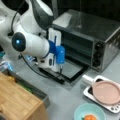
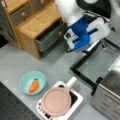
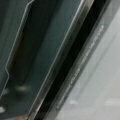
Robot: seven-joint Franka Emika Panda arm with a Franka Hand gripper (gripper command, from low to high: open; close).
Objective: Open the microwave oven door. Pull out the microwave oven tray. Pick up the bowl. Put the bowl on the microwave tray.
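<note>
The gripper [image 1: 60,67] is hanging just over the lowered microwave oven door [image 1: 72,70] — its opening cannot be told.

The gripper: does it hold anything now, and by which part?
Cannot be told: the gripper is low over the opened microwave oven door, its fingers hidden.

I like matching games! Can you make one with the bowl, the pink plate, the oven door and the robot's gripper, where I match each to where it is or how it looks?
Things:
1. bowl
2. pink plate
3. microwave oven door
4. gripper

Descriptions:
A. folded down flat, open
B. resting on the white cooker
C. holding an orange lump
D. low over the open door

Pairs: 1-C, 2-B, 3-A, 4-D
</note>
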